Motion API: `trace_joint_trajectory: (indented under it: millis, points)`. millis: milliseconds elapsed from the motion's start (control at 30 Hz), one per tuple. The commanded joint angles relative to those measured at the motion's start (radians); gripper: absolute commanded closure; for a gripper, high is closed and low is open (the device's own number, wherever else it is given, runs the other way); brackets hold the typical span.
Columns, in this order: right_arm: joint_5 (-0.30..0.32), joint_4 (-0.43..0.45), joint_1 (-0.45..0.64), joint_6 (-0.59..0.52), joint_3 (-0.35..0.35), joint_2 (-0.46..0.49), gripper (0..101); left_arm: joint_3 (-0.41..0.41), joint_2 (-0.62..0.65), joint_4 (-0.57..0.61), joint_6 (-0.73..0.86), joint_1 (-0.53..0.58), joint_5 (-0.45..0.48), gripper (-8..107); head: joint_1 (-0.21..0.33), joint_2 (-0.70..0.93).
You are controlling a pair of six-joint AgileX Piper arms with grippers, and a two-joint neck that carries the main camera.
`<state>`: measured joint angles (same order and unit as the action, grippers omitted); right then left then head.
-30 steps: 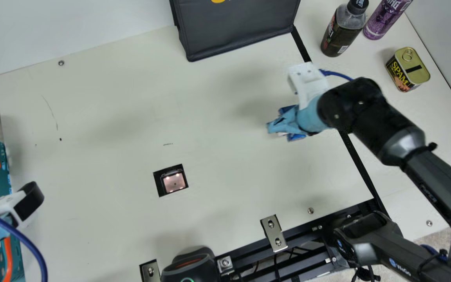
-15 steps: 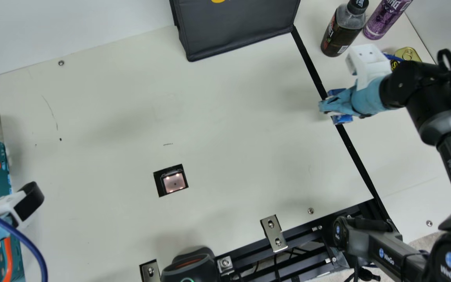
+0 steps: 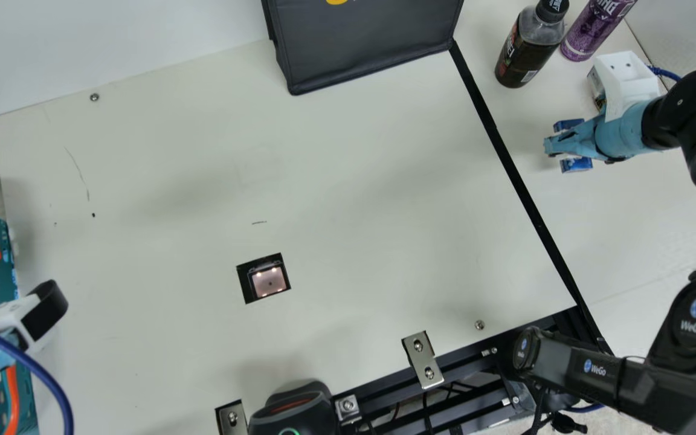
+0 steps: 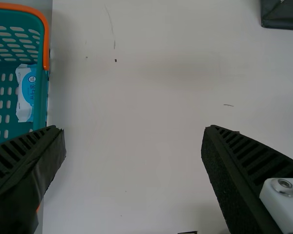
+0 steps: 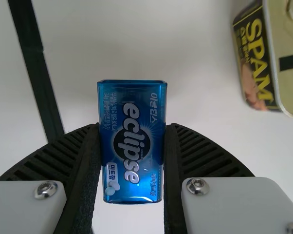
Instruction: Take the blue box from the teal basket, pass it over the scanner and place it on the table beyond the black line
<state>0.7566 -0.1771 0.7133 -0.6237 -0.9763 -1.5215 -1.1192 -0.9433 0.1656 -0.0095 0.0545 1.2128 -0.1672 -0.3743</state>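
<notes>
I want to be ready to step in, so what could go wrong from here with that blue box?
The right claw grips the glossy blue rectangular box by its sides; opening before it is fully down might drop or tip it.

The white plastic bracket on that arm overlaps the gold-topped metal tin in the main view, so lowering or withdrawing could bump it.

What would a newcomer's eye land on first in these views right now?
Probably the bright blue box, upright between the fingers of the right gripper, past the black line on the can's side. Next, the teal basket with its orange handles, at the main view's left edge, and the big dark bag at its top.
</notes>
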Motion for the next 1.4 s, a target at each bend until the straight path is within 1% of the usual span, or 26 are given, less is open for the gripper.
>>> trace_joint_trajectory:
  millis: [0,367,667,1033,1367]
  points:
    - [-0.01,-0.006,0.003,-0.021,-0.009,-0.017,101,0.0,0.0,0.0,0.0,0.0,0.0,9,0.029,-0.002]
    - [-0.068,-0.046,-0.013,-0.075,-0.041,-0.093,101,0.0,0.0,0.0,0.0,0.0,0.0,9,0.029,-0.002]
    - [-0.117,-0.064,-0.041,-0.076,-0.027,-0.127,101,0.0,0.0,0.0,0.0,0.0,0.0,9,0.029,-0.002]
    - [-0.17,-0.075,-0.06,-0.061,-0.005,-0.145,65,0.0,0.0,0.0,0.0,0.0,0.0,9,0.029,-0.002]
    - [-0.198,-0.083,-0.07,-0.045,0.007,-0.151,31,0.0,0.0,0.0,0.0,0.0,0.0,9,0.029,-0.002]
